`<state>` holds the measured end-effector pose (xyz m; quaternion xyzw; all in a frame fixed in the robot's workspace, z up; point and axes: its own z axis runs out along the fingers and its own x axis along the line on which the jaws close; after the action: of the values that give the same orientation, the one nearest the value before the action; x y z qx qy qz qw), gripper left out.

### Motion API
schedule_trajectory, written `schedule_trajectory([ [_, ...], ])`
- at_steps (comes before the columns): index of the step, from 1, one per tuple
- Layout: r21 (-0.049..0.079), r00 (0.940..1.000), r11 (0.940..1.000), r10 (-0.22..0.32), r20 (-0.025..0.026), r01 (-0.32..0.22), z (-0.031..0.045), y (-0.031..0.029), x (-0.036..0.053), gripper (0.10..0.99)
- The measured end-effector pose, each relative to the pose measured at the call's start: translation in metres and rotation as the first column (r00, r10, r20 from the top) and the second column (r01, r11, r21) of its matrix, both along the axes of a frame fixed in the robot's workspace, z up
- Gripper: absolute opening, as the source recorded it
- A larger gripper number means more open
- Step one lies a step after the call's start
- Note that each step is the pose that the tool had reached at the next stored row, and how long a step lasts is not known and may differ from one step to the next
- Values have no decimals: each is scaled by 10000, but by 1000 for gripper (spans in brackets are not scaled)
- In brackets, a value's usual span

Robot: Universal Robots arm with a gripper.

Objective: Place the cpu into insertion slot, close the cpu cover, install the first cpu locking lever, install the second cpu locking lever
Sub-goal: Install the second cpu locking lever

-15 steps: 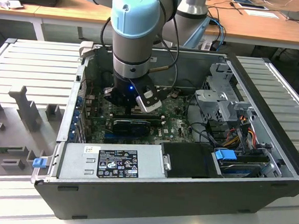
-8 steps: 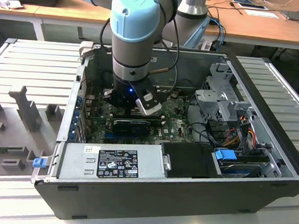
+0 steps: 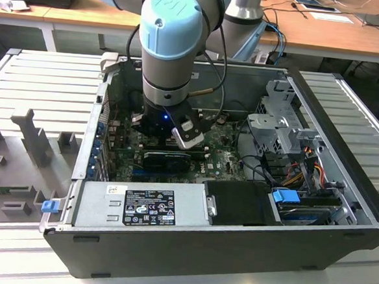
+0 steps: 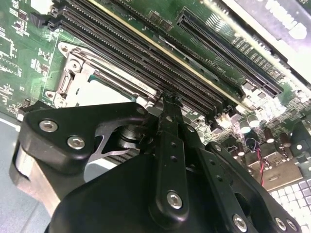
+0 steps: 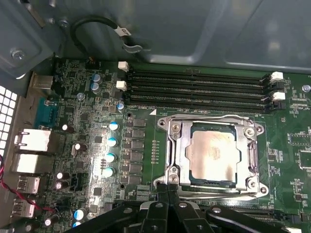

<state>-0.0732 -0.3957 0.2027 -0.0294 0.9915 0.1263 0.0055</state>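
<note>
The cpu (image 5: 213, 154), a flat square with a dull silver face, lies in the insertion slot (image 5: 252, 158), framed by the shiny metal cpu cover (image 5: 176, 145) (lying flat). The black gripper (image 5: 168, 187) reaches down into the computer case (image 3: 221, 245), fingertips pressed together and empty at the socket's edge.

Gripper (image 4: 167, 104) fingers (image 4: 170, 145) pressed together, tips down on the green motherboard (image 4: 204, 43) by the black memory slots (image 4: 146, 63). Insertion slot (image 4: 73, 80) just beside the tips, cpu cover (image 4: 90, 63) lying flat on it.
</note>
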Motion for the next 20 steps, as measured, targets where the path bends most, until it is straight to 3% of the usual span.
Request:
schedule_trajectory([
  [14, 500, 10000, 9987, 8, 0, -8, -75, -28, -43, 106],
  [20, 599, 10000, 9982, 9, 1, -9, -25, -29, -59, 106],
])
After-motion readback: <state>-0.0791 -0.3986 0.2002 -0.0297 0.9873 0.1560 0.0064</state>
